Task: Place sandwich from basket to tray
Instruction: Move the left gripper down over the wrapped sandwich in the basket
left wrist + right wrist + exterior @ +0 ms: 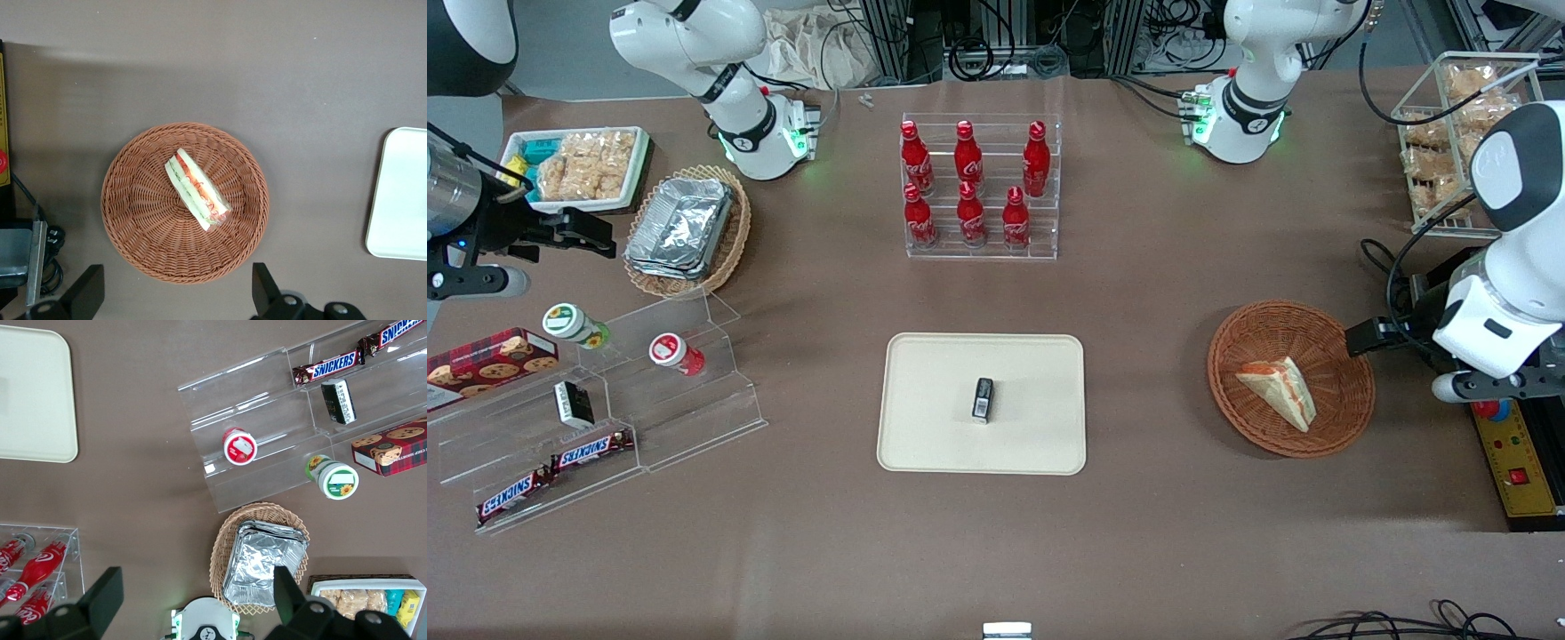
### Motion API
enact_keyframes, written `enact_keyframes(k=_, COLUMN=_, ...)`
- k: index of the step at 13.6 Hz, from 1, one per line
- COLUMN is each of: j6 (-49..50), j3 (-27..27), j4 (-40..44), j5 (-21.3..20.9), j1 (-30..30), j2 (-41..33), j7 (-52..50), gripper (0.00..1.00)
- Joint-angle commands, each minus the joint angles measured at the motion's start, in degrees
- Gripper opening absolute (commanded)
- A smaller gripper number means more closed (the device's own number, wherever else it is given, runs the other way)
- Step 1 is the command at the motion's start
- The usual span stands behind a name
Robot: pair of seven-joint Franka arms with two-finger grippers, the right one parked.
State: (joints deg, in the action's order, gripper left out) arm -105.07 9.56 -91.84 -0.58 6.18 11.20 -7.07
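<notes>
The sandwich (1280, 388) is a pale bread wedge with an orange-red filling edge, lying in the round reddish-brown wicker basket (1249, 425) toward the working arm's end of the table. In the left wrist view the sandwich (197, 189) lies near the middle of the basket (140, 227). My left gripper (1362, 339) hangs above the table beside the basket's rim, open and empty, its two fingers spread wide in the left wrist view (177, 293). The cream-beige tray (934, 436) lies at the table's middle, with a small black packet (983, 398) on it; its edge shows in the left wrist view (403, 200).
A clear rack of red bottles (978, 187) stands farther from the front camera than the tray. A tan basket of foil containers (685, 227), a white snack tray (578, 164) and a clear stepped shelf (694, 418) lie toward the parked arm's end. A yellow control box (1516, 462) sits beside the basket.
</notes>
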Motion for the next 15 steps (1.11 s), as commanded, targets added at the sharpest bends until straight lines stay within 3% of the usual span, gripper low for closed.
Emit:
enact_keyframes(k=1, j6=1.4, j3=0.8, j4=1.1, j5=0.7, j1=0.9, j2=0.6, j7=1.3, gripper=0.99)
enact_keyframes(k=5, j6=1.5, j3=0.9, j4=1.1, j5=0.8, j1=0.9, j2=0.8, j7=1.1, gripper=0.99)
enact_keyframes(k=9, j6=-1.1, j3=1.0, j4=-5.8, j5=2.3, j1=0.8, j2=0.7, j7=0.3, gripper=0.99)
enact_keyframes(k=15, j6=-21.5, j3=0.9, j4=-20.2, j5=3.0, j1=0.9, j2=0.0, j7=-11.6, gripper=0.98)
